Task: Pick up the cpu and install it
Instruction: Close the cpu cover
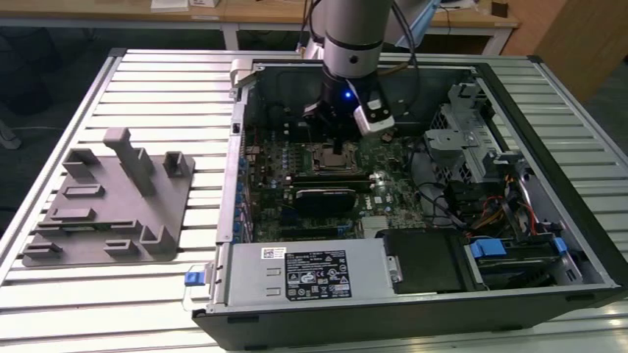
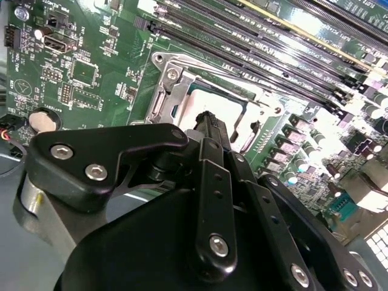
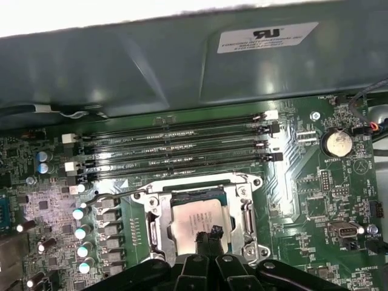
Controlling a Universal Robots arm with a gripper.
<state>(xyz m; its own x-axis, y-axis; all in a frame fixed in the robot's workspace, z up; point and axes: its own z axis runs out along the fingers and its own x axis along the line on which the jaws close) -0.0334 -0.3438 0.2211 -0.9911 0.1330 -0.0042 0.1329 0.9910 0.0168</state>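
Note:
The cpu (image 3: pixel 195 216) lies flat in the metal-framed socket (image 3: pixel 154 213) on the green motherboard, its silver top showing in both wrist views (image 2: pixel 213 100). My gripper (image 3: pixel 207 234) stands straight above it inside the open computer case, fingers drawn together with nothing between them. The dark fingertips (image 2: pixel 208 120) sit at or just over the chip's near edge; whether they touch it I cannot tell. In the exterior view the gripper (image 1: pixel 339 145) hangs over the socket (image 1: pixel 334 157) in the middle of the board.
Long memory slots (image 3: pixel 182 148) run beside the socket, and a row of capacitors (image 3: pixel 82 233) flanks it. The case wall (image 3: pixel 182 66) rises behind. A grey plastic tray with upright posts (image 1: pixel 108 206) lies on the slatted table at the exterior view's left. Drive bays and cables (image 1: pixel 490 184) fill the right.

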